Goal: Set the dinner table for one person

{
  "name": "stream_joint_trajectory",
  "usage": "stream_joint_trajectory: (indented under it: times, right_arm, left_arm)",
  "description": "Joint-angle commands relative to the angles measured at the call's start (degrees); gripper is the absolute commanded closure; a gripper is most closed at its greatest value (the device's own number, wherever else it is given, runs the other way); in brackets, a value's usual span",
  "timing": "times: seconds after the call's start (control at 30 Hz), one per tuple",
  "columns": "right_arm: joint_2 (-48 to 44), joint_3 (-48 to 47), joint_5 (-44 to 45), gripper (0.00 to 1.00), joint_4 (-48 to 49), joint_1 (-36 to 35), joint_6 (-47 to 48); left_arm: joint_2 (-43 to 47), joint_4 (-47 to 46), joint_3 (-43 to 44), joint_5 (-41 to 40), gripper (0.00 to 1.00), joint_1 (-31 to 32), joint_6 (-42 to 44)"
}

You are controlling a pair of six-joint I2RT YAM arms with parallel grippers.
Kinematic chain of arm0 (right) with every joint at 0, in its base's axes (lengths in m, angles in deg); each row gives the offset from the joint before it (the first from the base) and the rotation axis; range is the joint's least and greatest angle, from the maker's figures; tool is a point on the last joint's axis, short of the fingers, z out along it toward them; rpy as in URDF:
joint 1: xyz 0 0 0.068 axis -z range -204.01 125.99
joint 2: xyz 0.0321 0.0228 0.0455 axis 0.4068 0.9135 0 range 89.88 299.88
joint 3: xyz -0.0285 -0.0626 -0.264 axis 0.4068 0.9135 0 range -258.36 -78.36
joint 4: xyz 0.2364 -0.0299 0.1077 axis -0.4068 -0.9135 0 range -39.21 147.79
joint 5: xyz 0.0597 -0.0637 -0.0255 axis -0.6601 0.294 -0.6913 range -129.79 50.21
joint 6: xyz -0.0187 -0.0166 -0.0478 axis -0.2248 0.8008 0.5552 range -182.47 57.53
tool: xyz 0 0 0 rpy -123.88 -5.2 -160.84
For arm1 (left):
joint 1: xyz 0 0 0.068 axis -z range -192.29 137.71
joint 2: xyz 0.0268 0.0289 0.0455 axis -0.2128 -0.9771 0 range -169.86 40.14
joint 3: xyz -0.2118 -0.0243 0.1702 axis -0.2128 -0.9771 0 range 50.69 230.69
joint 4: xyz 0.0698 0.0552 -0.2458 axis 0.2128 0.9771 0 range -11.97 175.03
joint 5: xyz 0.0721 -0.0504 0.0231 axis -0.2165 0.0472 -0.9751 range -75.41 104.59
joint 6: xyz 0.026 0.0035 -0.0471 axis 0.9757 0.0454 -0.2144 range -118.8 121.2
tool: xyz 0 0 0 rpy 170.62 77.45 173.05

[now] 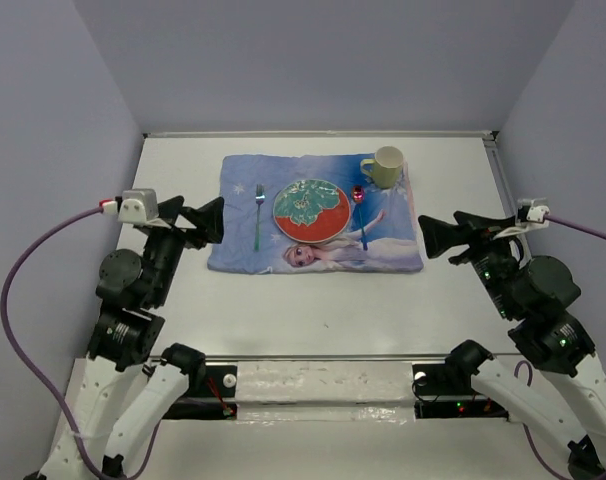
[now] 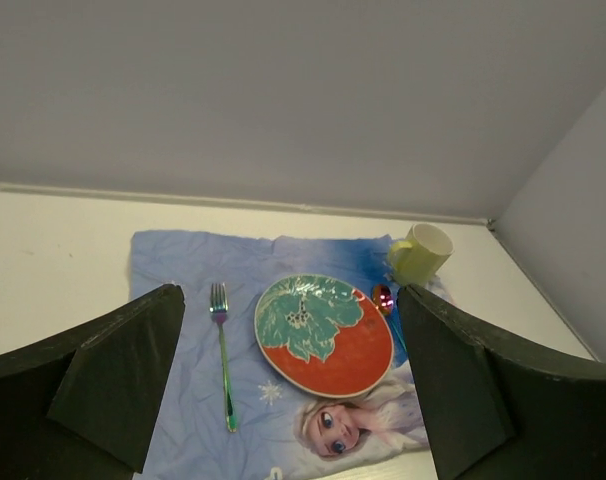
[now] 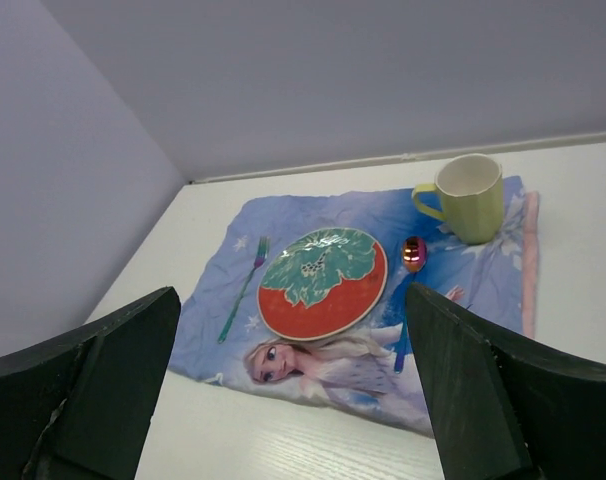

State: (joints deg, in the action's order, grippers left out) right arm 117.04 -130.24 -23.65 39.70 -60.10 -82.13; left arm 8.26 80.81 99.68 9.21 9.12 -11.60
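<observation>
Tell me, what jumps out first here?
A blue princess mat lies on the white dinner table, bearing a red-and-green plate, with a fork on its left, a spoon on its right and a pale green mug at the far right corner. The left gripper and right gripper flank the mat, both open.

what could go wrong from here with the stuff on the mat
The mug stands on wrinkled cloth at the far right corner of the mat; any tug on the cloth might tip it. The spoon lies close beside the plate, so reaching for either could knock the other. The left gripper hangs open well above the table, too high to snag the mat.
</observation>
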Motion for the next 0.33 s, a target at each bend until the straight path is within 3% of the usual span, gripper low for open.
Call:
stream_joint_trajectory:
  times: [0.0,0.3]
  right_arm:
    - [-1.1,1.9,4.2,0.00,-1.3,-0.1,-0.5]
    - [-3.0,3.5,7.7,0.00,1.0,-0.1,-2.1]
  left_arm:
    - [3.5,0.7,-1.2,-0.9,0.01,0.1,3.0]
    - [11.7,-2.3,-9.3,-1.4,0.01,1.1,4.3]
